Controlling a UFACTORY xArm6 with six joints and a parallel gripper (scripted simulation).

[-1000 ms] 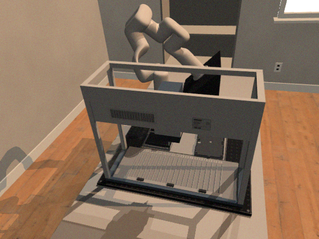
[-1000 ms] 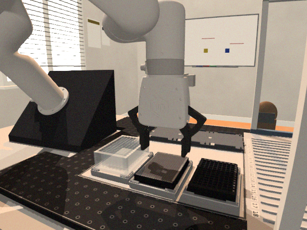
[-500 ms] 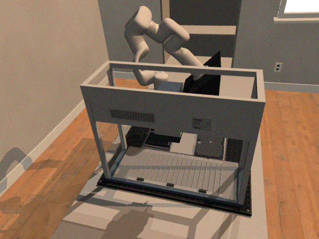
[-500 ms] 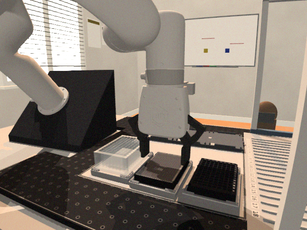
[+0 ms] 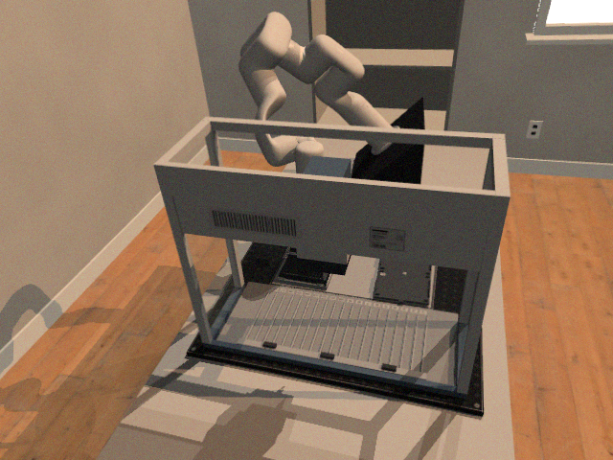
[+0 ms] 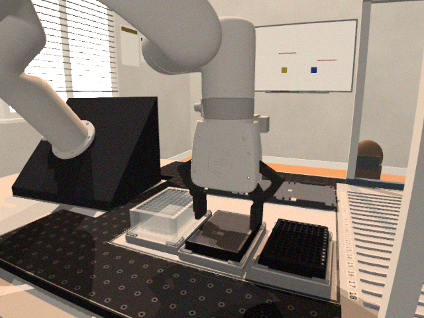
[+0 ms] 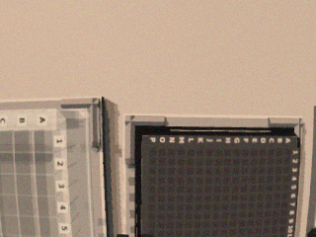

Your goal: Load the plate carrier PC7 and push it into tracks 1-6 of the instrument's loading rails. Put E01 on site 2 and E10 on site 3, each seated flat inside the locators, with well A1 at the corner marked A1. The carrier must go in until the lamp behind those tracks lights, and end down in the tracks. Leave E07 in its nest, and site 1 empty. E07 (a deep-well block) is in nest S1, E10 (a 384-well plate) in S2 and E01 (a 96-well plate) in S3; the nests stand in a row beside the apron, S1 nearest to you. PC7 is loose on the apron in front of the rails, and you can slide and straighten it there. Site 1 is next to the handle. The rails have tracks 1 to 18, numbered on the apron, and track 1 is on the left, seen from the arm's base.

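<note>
While the fingers [image 6: 228, 218] stand open — E10 [image 6: 222, 234] [image 7: 217, 188] nested | wrist view — E07 [image 6: 162, 215] [image 7: 44, 173] cut off

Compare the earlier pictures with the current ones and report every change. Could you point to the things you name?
The open black-fingered gripper [image 6: 228, 218] has come down toward the dark, flat 384-well plate [image 6: 224, 232] [image 7: 217, 188]; nothing was gripped or released. The clear deep-well block [image 6: 164, 215] [image 7: 30, 173] and black 96-well plate [image 6: 295, 248] stayed in their nests.
</note>
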